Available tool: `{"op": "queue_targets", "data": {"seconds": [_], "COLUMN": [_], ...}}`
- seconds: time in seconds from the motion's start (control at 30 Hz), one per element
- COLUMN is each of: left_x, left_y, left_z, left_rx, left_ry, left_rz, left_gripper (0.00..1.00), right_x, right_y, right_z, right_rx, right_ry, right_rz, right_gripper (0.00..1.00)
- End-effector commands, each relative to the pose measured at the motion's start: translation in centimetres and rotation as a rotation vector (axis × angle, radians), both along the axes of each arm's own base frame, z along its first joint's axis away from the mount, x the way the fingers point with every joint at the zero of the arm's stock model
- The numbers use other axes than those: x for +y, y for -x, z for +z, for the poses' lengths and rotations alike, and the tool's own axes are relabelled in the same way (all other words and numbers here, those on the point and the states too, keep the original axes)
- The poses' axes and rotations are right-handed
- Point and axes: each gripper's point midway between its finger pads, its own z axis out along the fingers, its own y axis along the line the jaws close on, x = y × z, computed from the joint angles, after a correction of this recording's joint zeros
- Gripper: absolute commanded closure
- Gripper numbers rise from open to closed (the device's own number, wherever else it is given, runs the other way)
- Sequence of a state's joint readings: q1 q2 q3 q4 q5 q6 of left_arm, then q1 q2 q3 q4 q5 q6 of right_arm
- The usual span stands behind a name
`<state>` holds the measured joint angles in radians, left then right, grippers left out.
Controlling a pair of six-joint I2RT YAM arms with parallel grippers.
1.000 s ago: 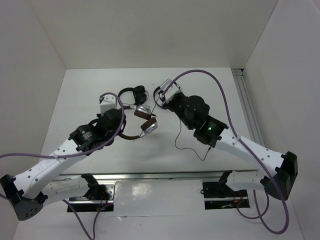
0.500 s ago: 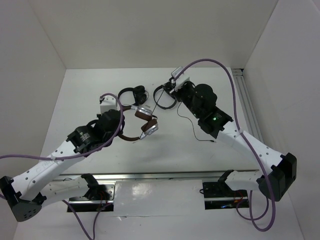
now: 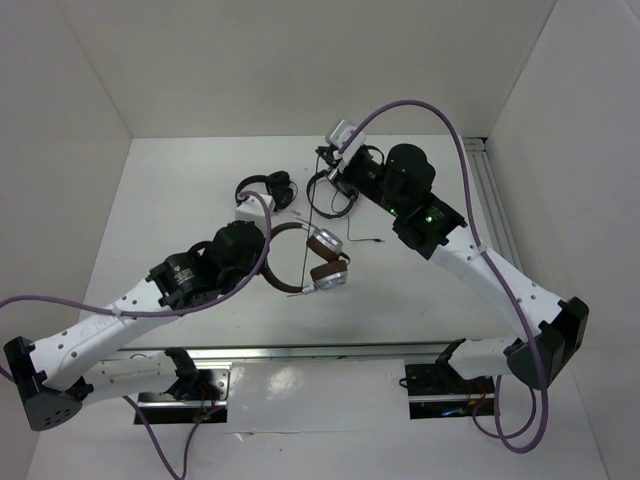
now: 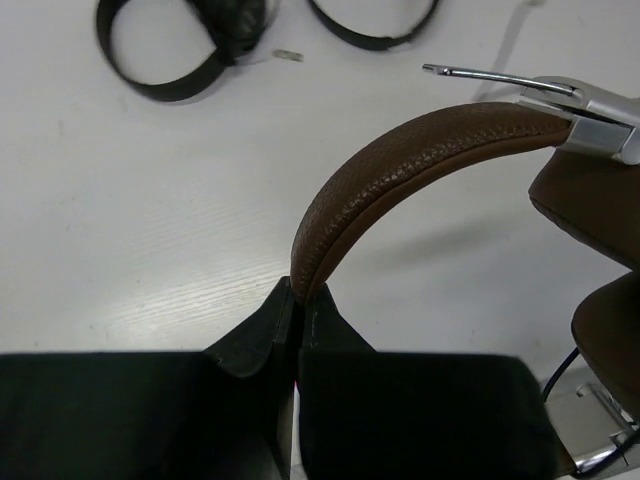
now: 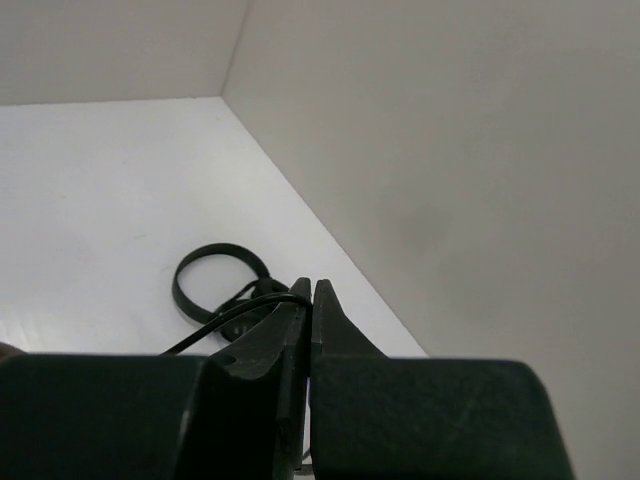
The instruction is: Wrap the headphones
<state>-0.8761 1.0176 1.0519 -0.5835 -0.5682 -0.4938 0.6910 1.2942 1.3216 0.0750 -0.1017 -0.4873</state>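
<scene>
The headphones (image 3: 326, 272) are near the middle of the white table (image 3: 170, 200), held up by their headband. Seen from the left wrist, the headband (image 4: 400, 150) is a curved strap of grained brown leather. It ends in a brushed silver metal slider (image 4: 590, 110), with smooth brown ear pads (image 4: 590, 205) below it on the right.

The left gripper (image 4: 298, 300) has its black, wedge-shaped jaws clamped on the near end of that leather arc.

Farther back and to the right, the right gripper (image 5: 308, 295) is raised above the table near the far wall (image 5: 450, 150). Its jaws are pressed together on the thin black cable (image 5: 240, 311). From above, the cable runs as a taut, nearly straight line from these jaws down toward the earcups. Another stretch of it lies loose on the table to the right.

Two smaller all-black headsets lie flat on the far part of the table. One (image 3: 268, 188) is to the left and the other (image 3: 335, 192) is just below the right gripper. Both have thin round bands.
</scene>
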Motion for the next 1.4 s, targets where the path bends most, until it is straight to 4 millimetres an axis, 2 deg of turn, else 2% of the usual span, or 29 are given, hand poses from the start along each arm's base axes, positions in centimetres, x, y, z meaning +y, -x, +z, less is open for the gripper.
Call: {"op": "queue_targets", "data": {"seconds": [0.0, 0.03, 0.07, 0.13, 0.17, 0.27, 0.47, 0.57, 0.6, 0.63, 0.67, 0.73, 0.77, 0.83, 0.87, 0.9, 0.93, 0.97, 1.0, 1.03, 1.13, 1.17, 1.2, 1.27, 1.33, 1.37], "left_x": [-4.0, -4.4, -4.7, -5.7, -6.2, -6.8, -7.1, -6.4, -6.0, -5.6, -5.1, -4.2, -3.7, -3.0, -2.3, -1.2, -0.6, -0.1, 0.8, 1.5, 3.6, 4.7, 5.2, 6.3, 7.3, 7.6], "left_y": [0.8, 1.1, 1.1, 1.9, 2.4, 2.9, 4.6, 4.8, 4.8, 4.9, 4.7, 4.8, 4.7, 4.7, 4.7, 4.6, 4.8, 4.9, 5.0, 5.2, 5.4, 5.9, 5.9, 6.3, 5.9, 5.6], "left_z": [1.9, 1.6, 1.1, 1.5, 1.4, 1.9, 6.4, 7.4, 7.5, 8.4, 8.2, 9.7, 10.6, 11.7, 12.3, 13.1, 13.9, 14.7, 15.4, 16.3, 17.0, 18.3, 18.6, 19.6, 19.6, 18.9], "left_rx": [-0.035, -0.023, -0.004, -0.005, -0.001, -0.007, -0.118, -0.149, -0.147, -0.171, -0.164, -0.202, -0.217, -0.238, -0.248, -0.265, -0.280, -0.294, -0.306, -0.322, -0.334, -0.355, -0.351, -0.362, -0.355, -0.333], "left_ry": [0.005, -0.012, -0.033, -0.030, -0.031, -0.026, 0.092, 0.109, 0.111, 0.125, 0.116, 0.148, 0.173, 0.207, 0.225, 0.261, 0.289, 0.314, 0.363, 0.393, 0.444, 0.489, 0.511, 0.542, 0.555, 0.537], "left_rz": [-0.243, -0.273, -0.290, -0.367, -0.405, -0.452, -0.548, -0.535, -0.520, -0.510, -0.481, -0.453, -0.417, -0.378, -0.347, -0.285, -0.262, -0.242, -0.195, -0.172, -0.082, -0.059, -0.024, 0.007, 0.083, 0.119], "left_gripper": [1.00, 1.00, 1.00, 1.00, 1.00, 1.00, 1.00, 1.00, 1.00, 1.00, 1.00, 1.00, 1.00, 1.00, 1.00, 1.00, 1.00, 1.00, 1.00, 1.00, 1.00, 1.00, 1.00, 1.00, 1.00, 1.00], "right_x": [1.3, 1.8, 2.4, 2.6, 3.3, 3.2, 3.1, 2.7, 2.8, 2.4, 2.4, 2.4, 2.5, 2.1, 1.9, 1.8, 1.7, 1.5, 1.3, 1.2, 1.2, 1.4, 1.5, 1.9, 2.4, 2.3], "right_y": [0.8, 1.3, 1.0, 1.1, 1.3, -0.2, -2.3, -3.4, -3.4, -3.5, -3.4, -3.3, -3.1, -3.1, -2.7, -2.4, -2.2, -1.7, -1.4, -1.0, -0.2, 0.4, 0.7, 1.6, 2.8, 3.1], "right_z": [2.7, 2.1, 1.5, 1.7, 0.5, -1.2, -4.9, -6.9, -7.4, -6.8, -7.9, -7.7, -8.4, -8.6, -7.8, -8.7, -8.7, -7.7, -8.7, -8.1, -9.5, -9.2, -10.1, -10.3, -11.0, -10.5], "right_rx": [-0.061, -0.043, -0.028, -0.022, 0.013, 0.066, 0.190, 0.247, 0.255, 0.230, 0.260, 0.254, 0.278, 0.278, 0.269, 0.286, 0.283, 0.259, 0.271, 0.256, 0.290, 0.288, 0.309, 0.315, 0.346, 0.326], "right_ry": [-0.013, 0.006, 0.018, 0.026, 0.052, 0.062, 0.045, 0.026, 0.019, -0.001, -0.008, -0.028, -0.033, -0.043, -0.071, -0.073, -0.082, -0.108, -0.104, -0.120, -0.131, -0.145, -0.146, -0.158, -0.175, -0.189], "right_rz": [0.122, 0.163, 0.181, 0.208, 0.250, 0.246, 0.285, 0.271, 0.272, 0.264, 0.264, 0.266, 0.275, 0.266, 0.270, 0.269, 0.271, 0.276, 0.274, 0.278, 0.298, 0.326, 0.340, 0.394, 0.434, 0.439], "right_gripper": [1.00, 1.00, 1.00, 1.00, 1.00, 1.00, 1.00, 1.00, 1.00, 1.00, 1.00, 1.00, 1.00, 1.00, 1.00, 1.00, 1.00, 1.00, 1.00, 1.00, 1.00, 1.00, 1.00, 1.00, 1.00, 1.00]}}
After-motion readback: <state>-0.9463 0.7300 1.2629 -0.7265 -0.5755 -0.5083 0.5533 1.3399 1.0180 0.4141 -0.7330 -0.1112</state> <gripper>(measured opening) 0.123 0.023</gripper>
